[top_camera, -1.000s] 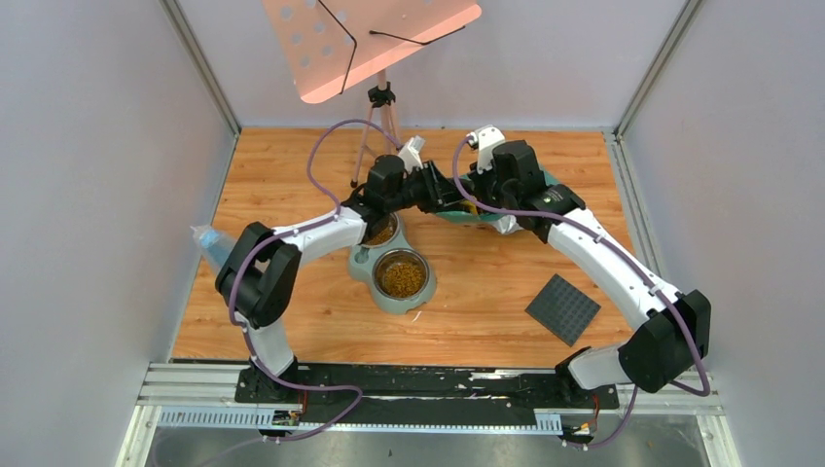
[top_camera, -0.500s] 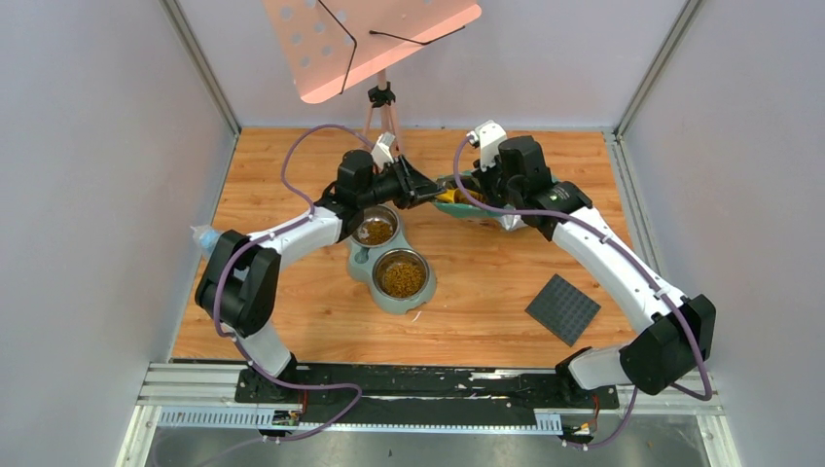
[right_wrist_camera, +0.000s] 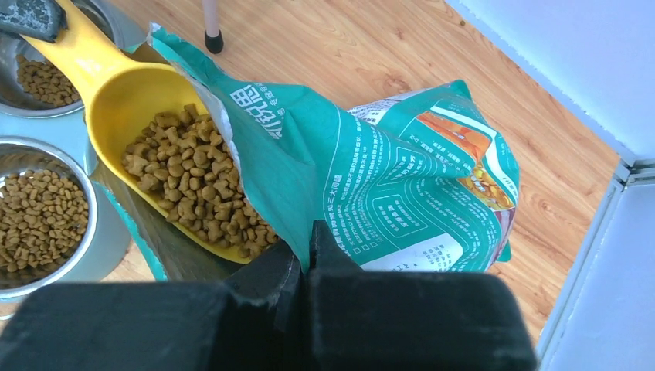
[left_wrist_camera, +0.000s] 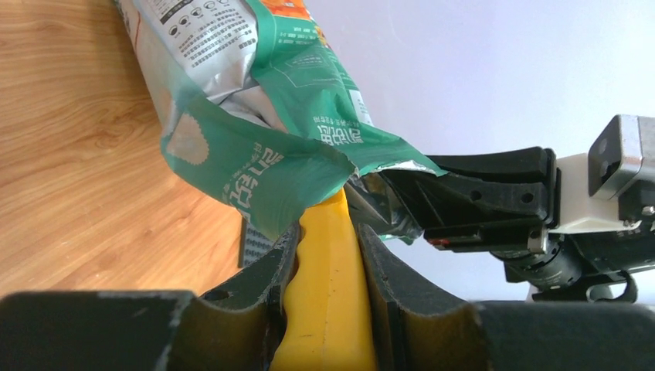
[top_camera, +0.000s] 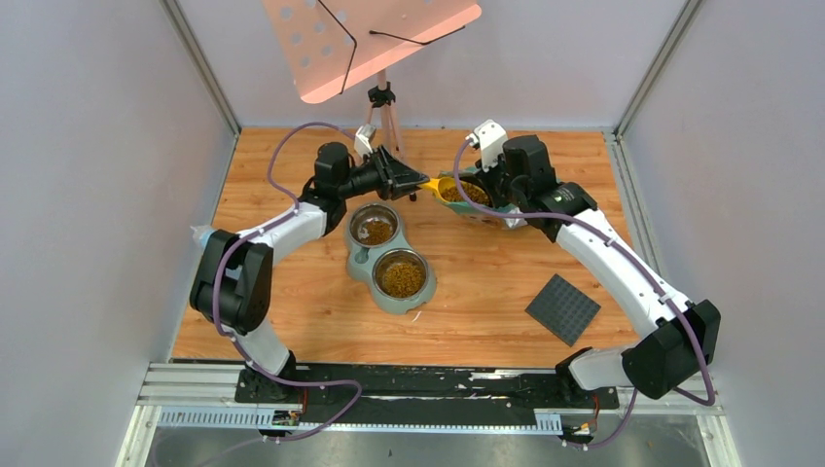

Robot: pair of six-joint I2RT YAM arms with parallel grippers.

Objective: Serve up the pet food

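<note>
Two bowls in the feeder [top_camera: 361,261], and both have pet food [top_camera: 401,277] in them?
– Yes. The near bowl is well filled with brown kibble; the far one has a thinner layer. More pet food [right_wrist_camera: 193,185] lies heaped in the yellow scoop [right_wrist_camera: 127,89], which sits in the mouth of the teal-green bag [right_wrist_camera: 371,178].

What holds the scoop?
– The left gripper [left_wrist_camera: 328,228]. Its fingers [left_wrist_camera: 266,274] are clamped on the yellow handle from both sides. From overhead it reaches in from the left, just beyond the far bowl, pointing toward the bag.

And the right gripper [right_wrist_camera: 305,241]?
– Pinched together on the bag's top edge, with the mouth lifted beside it. The bag lies on the wooden tabletop [top_camera: 292,292], to the far right of the feeder.

Is the scoop touching the bag?
– Its bowl is inside the opening, and the bag's flap hangs over its far side. Whether it rests on the foil underneath, I cannot tell.

Anything else about?
– A dark grey square mat [top_camera: 562,308] lies flat near the right arm, well apart from the feeder. A tripod stand [top_camera: 370,39] with a pink perforated plate is at the back edge.
</note>
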